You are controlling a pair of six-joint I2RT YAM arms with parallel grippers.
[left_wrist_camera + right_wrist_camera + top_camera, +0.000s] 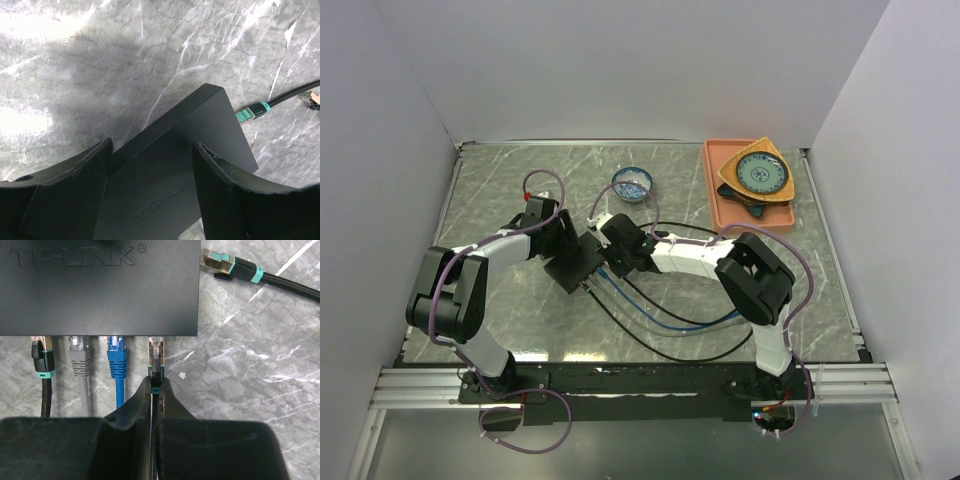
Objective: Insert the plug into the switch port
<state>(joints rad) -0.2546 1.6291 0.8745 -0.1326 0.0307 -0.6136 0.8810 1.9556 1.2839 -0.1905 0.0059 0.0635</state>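
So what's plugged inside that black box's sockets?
Along the switch edge sit a black-and-teal plug, a grey plug and a blue plug; the right gripper holds a fourth plug there. The sockets themselves are hidden under the casing.
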